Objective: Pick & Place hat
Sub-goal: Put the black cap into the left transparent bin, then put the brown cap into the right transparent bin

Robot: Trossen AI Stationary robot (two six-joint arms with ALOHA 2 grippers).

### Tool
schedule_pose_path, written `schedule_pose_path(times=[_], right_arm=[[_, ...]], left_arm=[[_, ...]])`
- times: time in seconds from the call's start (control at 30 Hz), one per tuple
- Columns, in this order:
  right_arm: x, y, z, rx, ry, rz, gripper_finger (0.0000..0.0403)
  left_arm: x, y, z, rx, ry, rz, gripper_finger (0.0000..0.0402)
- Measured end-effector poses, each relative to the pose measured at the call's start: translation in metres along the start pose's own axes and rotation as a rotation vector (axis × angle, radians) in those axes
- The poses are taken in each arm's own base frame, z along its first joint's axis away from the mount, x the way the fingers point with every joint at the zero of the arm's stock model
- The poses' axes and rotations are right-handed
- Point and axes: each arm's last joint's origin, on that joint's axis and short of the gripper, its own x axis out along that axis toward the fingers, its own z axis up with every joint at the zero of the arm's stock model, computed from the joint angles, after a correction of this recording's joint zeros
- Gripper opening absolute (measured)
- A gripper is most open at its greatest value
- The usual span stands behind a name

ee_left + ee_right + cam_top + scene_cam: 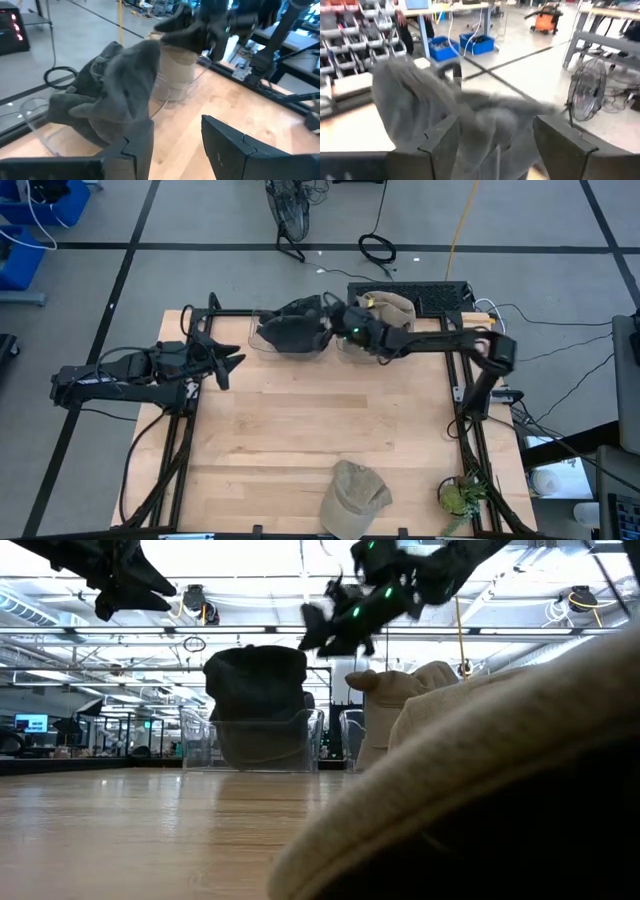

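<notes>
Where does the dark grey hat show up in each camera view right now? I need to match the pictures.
High view: dark grey hat in a clear bin at the table's far edge, left of the beige hat.
Low view: hat centre-left, standing in the bin.
Left wrist view: hat fills the left half, beyond the left pincer.
Right wrist view: hat close, between the open right pincer's fingers.
Shared landmark: the clear bin.

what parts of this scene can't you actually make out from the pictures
- Low view: the beige cap up close fills the corner and hides the table behind it.
- Right wrist view: the dark hat is motion-blurred; its edges are unclear.
- High view: the clear bin is mostly covered by the dark hat and the right hand.
</notes>
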Motion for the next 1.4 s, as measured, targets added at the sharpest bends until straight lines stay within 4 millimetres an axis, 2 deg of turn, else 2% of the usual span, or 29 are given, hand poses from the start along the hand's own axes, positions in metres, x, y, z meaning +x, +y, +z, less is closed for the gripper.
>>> schedule_pose_path(times=[0.13, 0.2, 0.33, 0.43, 0.67, 0.83, 1.07, 1.23, 1.4], right_arm=[[-0.037, 0.001, 0.03, 0.019, 0.01, 0.026, 0.0242], [-0.057, 0.002, 0.038, 0.047, 0.055, 0.039, 0.0237], [-0.096, 0.01, 0.04, 0.133, 0.204, 0.063, 0.0219], [-0.121, 0.02, 0.033, 0.195, 0.339, 0.074, 0.0198], [-0.165, 0.04, -0.002, 0.171, 0.695, 0.0, 0.0124], [-0.194, 0.045, -0.025, 0.107, 0.85, -0.058, 0.0068], [-0.238, 0.04, -0.068, 0.162, 0.871, 0.009, 0.0005], [-0.263, 0.035, -0.1, 0.294, 0.826, 0.161, 0.0009], [-0.274, 0.03, -0.129, 0.466, 0.752, 0.326, 0.0005]], left_arm=[[0.003, -0.004, 0.0, 0.006, 0.026, -0.058, 0.0166], [0.007, -0.007, -0.002, 0.014, 0.06, -0.096, 0.0166], [0.019, -0.017, -0.008, 0.041, 0.144, -0.155, 0.0166], [0.031, -0.029, -0.018, 0.08, 0.242, -0.209, 0.0166], [0.057, -0.071, -0.034, 0.138, 0.422, -0.246, 0.0166], [0.077, -0.112, -0.029, 0.156, 0.464, -0.252, 0.0166], [0.107, -0.162, -0.018, 0.072, 0.501, -0.245, 0.0166], [0.125, -0.188, -0.008, 0.066, 0.512, -0.295, 0.0166], [0.144, -0.209, -0.004, -0.037, 0.492, -0.298, 0.0166]])
